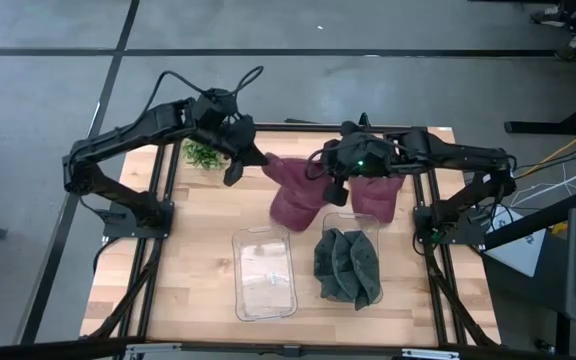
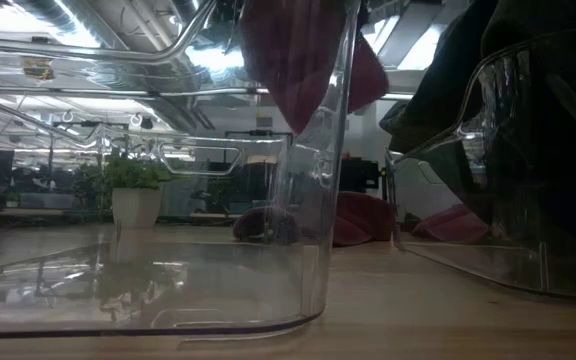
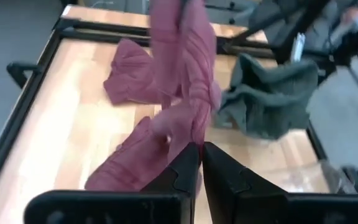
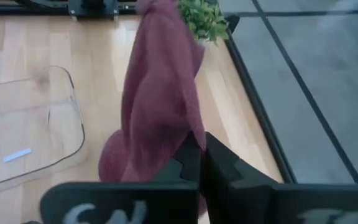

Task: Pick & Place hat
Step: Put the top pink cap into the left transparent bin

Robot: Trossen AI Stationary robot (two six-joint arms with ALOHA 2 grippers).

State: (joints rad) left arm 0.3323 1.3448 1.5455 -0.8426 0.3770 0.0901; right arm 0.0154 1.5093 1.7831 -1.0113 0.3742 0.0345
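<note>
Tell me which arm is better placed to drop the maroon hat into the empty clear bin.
Probably left. The left end effector and right end effector both pinch the maroon hat, but the empty clear bin lies on the left arm's side; the other bin holds green hats.

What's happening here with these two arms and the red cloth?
Both arms hold one maroon hat stretched between them above the table. The left gripper and right gripper are each shut on it. Another maroon hat lies behind. One clear bin holds no hats; the other holds green hats.
</note>
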